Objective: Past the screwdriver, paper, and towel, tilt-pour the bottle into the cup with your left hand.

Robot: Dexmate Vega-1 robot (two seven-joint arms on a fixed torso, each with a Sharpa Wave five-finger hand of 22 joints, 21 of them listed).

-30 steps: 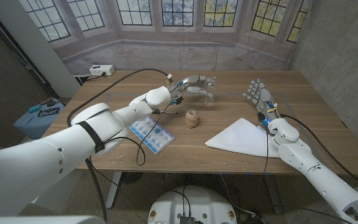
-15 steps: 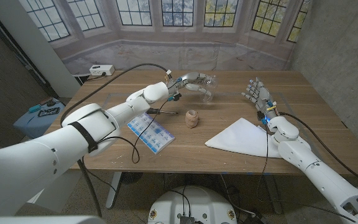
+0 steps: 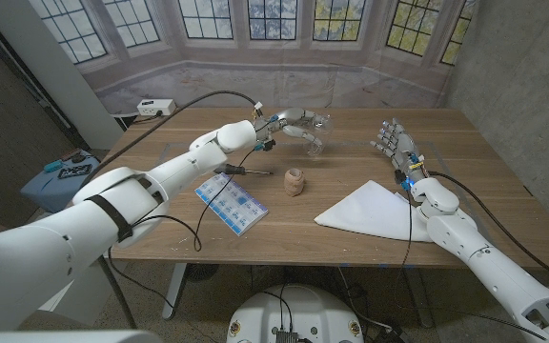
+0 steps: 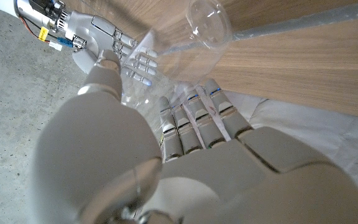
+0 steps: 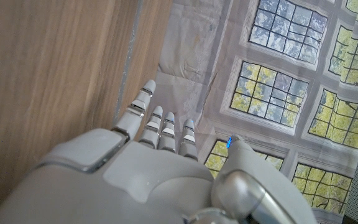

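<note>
Head view: our left hand (image 3: 294, 124) grips a clear plastic bottle (image 3: 316, 123) over the far middle of the wooden table (image 3: 465, 152). Nearer us lie the dark-handled screwdriver (image 3: 244, 171), a printed blue-and-white paper sheet (image 3: 231, 203), a small tan wooden figure (image 3: 294, 181) and a white folded towel (image 3: 375, 209). Our right hand (image 3: 396, 146) stands by the towel's far corner, fingers spread, holding nothing.

Left wrist view: fingers (image 4: 191, 118) wrap the bottle (image 4: 151, 62), barely visible as clear plastic; its round rim (image 4: 209, 23) shows beyond. We cannot tell whether any liquid is running.

Right wrist view: fingers (image 5: 163, 134) extended and apart above bare wood, nothing between them.

We judge no pour is under way. Next move calls for keeping the bottle steady over the table.
</note>
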